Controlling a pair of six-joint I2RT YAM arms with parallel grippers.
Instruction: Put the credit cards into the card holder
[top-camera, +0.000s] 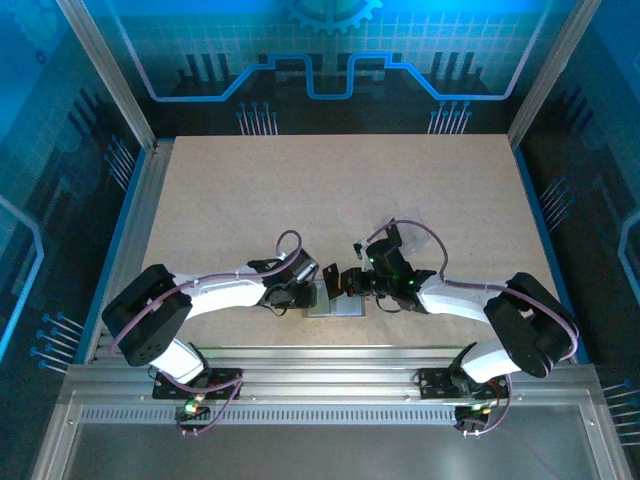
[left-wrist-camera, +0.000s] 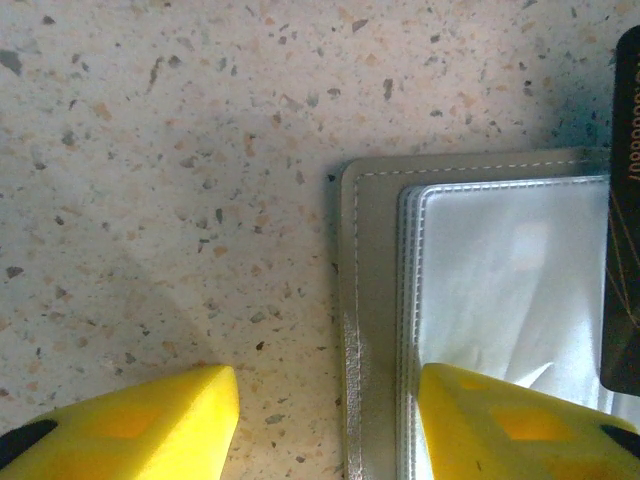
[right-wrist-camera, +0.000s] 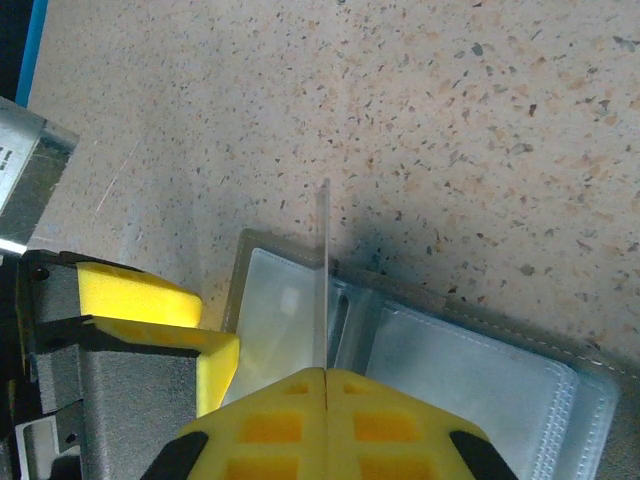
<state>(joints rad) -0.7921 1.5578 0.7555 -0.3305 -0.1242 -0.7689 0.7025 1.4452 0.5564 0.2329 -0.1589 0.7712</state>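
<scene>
Grey-silver stitched folding card holder lies open on the speckled worktop, the left hand half-open astride its border, holding nothing. The right hand is clamped on one end of the thin black plastic credit card, over a clear sleeve. The card is probably light, stiff and slick.

A lab test cell: aluminium frame posts, blue circuit-patterned wall panels, a speckled worktop, a slotted metal rail at its near edge.
</scene>
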